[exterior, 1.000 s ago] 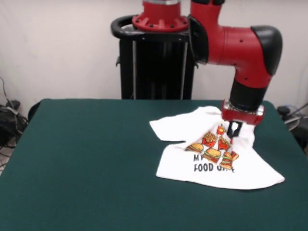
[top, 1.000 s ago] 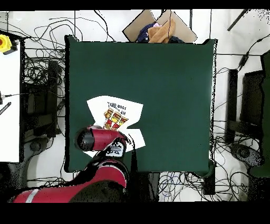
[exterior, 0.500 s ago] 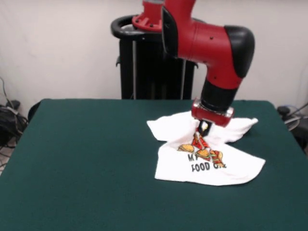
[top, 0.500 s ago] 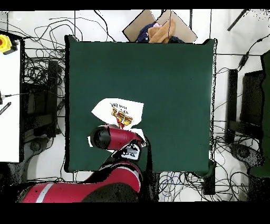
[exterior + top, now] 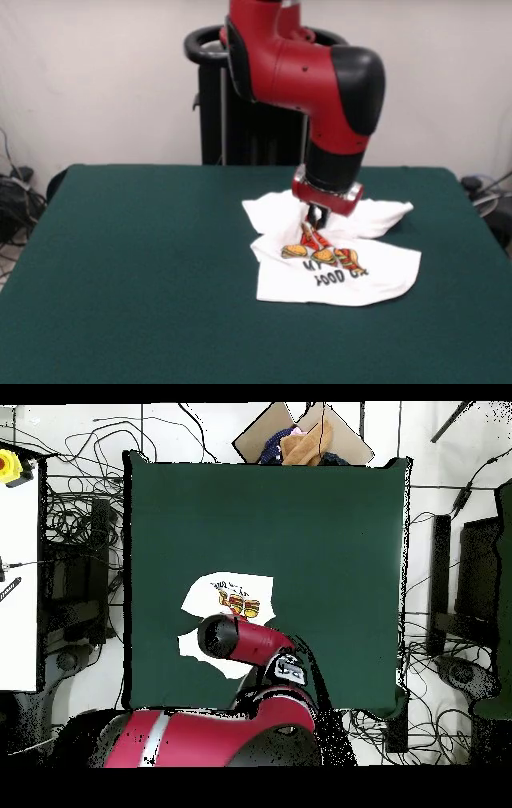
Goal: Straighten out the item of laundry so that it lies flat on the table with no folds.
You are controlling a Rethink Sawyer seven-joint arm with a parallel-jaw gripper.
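The item of laundry (image 5: 352, 276), a white T-shirt printed with burgers, fries and black text, lies crumpled on the right half of the green table (image 5: 144, 256). Its upper part is bunched into folds and the print is creased. My gripper (image 5: 317, 219) comes straight down onto the print's top edge and is shut on a pinch of the fabric. In the overhead view the shirt (image 5: 228, 589) shows partly beyond the red arm (image 5: 240, 639), which covers the gripper and the rest of the cloth. The table (image 5: 300, 524) is far larger than the shirt.
A cardboard box (image 5: 300, 439) holding cloth sits just past the table's far edge in the overhead view. Cables lie on the floor all round. A white surface with a yellow object (image 5: 8, 464) stands to the left.
My gripper has dragged the shirt leftward in the front view, toward the table's middle. The cloth has bunched up more and the print's text is now partly hidden.
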